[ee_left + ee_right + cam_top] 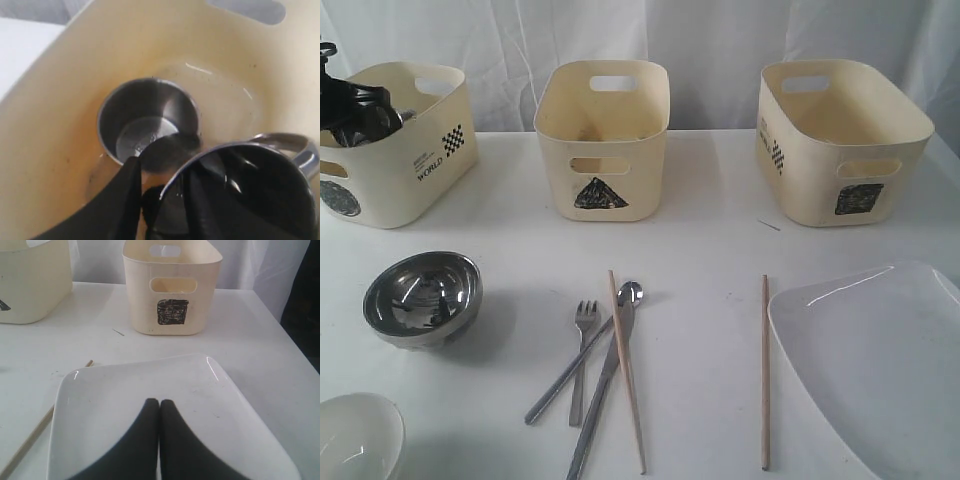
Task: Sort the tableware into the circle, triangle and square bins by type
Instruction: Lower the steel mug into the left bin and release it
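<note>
Currently two mugs [147, 122] [252, 192] in circle bin [47, 130] (left gripper [161, 175] part open at one's rim); right gripper [159, 403] closed, empty.

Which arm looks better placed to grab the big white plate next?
Right. The right gripper hangs shut over the plate, with the square bin nearby on that side. The left gripper is down inside the circle bin at a steel mug, on the other side.

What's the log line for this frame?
left gripper: in circle bin, part open at mug | right gripper: shut, over plate | unsorted: steel bowl, white bowl, cutlery, chopsticks
</note>
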You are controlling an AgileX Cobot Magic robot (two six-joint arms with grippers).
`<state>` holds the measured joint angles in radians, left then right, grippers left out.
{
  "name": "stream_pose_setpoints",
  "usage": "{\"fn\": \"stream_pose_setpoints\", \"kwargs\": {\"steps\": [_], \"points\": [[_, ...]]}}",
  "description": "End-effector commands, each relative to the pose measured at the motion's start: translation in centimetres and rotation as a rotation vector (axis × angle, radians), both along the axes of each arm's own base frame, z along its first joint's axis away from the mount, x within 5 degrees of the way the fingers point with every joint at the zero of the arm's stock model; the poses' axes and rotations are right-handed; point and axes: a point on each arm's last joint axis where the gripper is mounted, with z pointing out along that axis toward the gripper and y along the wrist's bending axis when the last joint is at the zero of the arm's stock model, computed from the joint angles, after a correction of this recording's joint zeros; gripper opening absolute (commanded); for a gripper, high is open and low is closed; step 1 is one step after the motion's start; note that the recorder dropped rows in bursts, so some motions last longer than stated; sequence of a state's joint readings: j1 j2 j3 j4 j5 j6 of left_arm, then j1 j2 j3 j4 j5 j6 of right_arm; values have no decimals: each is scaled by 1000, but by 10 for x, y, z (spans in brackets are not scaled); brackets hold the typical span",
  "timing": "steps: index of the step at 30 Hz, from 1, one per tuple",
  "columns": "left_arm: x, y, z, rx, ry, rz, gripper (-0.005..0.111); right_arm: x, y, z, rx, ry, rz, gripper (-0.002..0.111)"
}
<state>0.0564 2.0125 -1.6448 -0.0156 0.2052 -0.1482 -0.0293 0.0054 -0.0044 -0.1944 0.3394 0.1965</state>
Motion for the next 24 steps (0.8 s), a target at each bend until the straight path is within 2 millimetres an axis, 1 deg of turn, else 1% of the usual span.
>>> {"fn": "stream_pose_setpoints", "kwargs": {"steps": [1, 6, 9, 10, 12, 13, 14, 15, 16, 17, 18, 19, 21, 22, 23, 24], "points": [[-9, -1, 1, 5, 108, -34, 34, 0, -1, -1, -9, -4, -11, 0], [-18, -3, -6, 19, 230, -74, 34, 0, -1, -1, -9, -4, -11, 0], [-21, -4, -8, 15, 268, -81, 34, 0, -1, -1, -9, -4, -11, 0], [-21, -7, -8, 12, 273, -87, 34, 0, -1, -1, -9, -4, -11, 0], [-21, -19, -8, -3, 271, -125, 34, 0, -1, -1, -9, -4, -11, 0], [-20, -32, -6, -2, 248, -192, 34, 0, -1, -1, -9, -4, -11, 0], [-20, -36, -4, 1, 234, -215, 34, 0, -1, -1, -9, -4, -11, 0], [-19, -42, 2, 13, 192, -235, 34, 0, -1, -1, -9, -4, -11, 0], [-18, -42, 5, 14, 170, -232, 34, 0, -1, -1, -9, -4, -11, 0], [-18, -41, 18, 13, 104, -210, 34, 0, -1, -1, -9, -4, -11, 0], [-18, -39, 24, 10, 69, -196, 34, 0, -1, -1, -9, -4, -11, 0], [-19, -35, 39, 16, -1, -173, 34, 0, -1, -1, -9, -4, -11, 0], [-24, -33, 59, 33, -73, -164, 34, 0, -1, -1, -9, -4, -11, 0], [-28, -33, 69, 35, -93, -165, 34, 0, -1, -1, -9, -4, -11, 0], [-38, -33, 83, 32, -96, -172, 34, 0, -1, -1, -9, -4, -11, 0], [-52, -36, 96, 24, -57, -194, 34, 0, -1, -1, -9, -4, -11, 0]]}}
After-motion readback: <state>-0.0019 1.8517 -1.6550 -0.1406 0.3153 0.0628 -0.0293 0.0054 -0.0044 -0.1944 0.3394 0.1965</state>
